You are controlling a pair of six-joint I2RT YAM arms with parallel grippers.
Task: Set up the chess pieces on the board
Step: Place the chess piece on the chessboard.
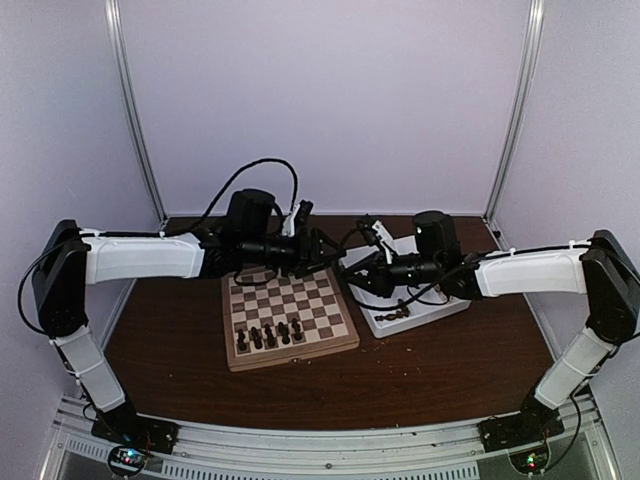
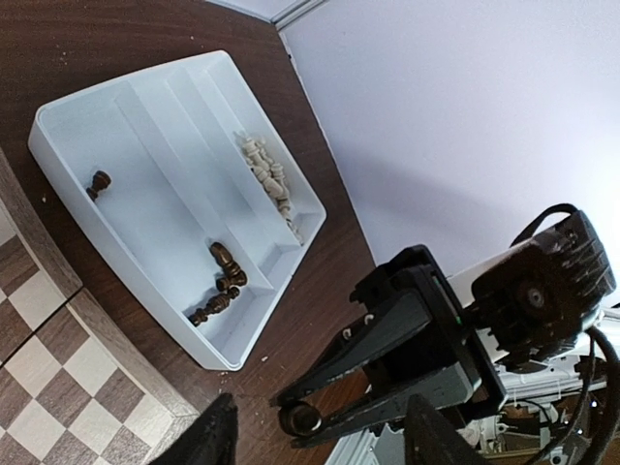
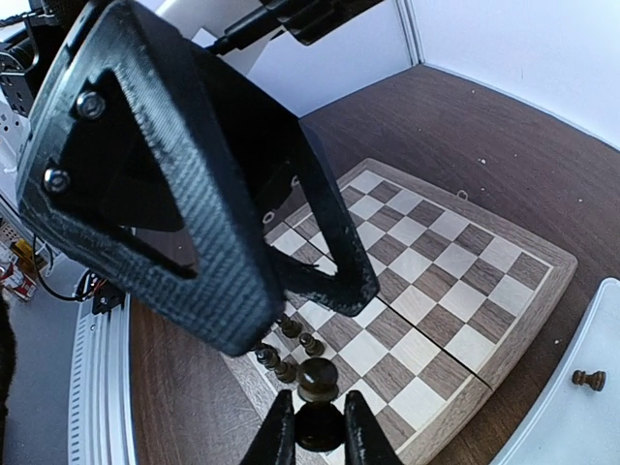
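Dark worktop [image 1: 170,340]: we log few chess pieces [image 1: 268,335] on board [image 1: 330,300] at six o'clock, more in tray [image 2: 165,165]; right pincer [image 3: 318,421] grips one, left pincer [image 1: 322,252] gapes empty.

From above, we lose the far rows of the board [image 1: 300,305] under the left gripper [image 1: 328,252], and its dark pieces [image 1: 268,335] are too small to tell apart. At the right wrist, that gripper's blurred frame covers the board's left side. There too, the white tray [image 3: 567,426] runs off the right edge, and the fingers [image 3: 278,431] of the right gripper [image 3: 317,407] hide the sides of the dark piece [image 3: 317,378] they hold.
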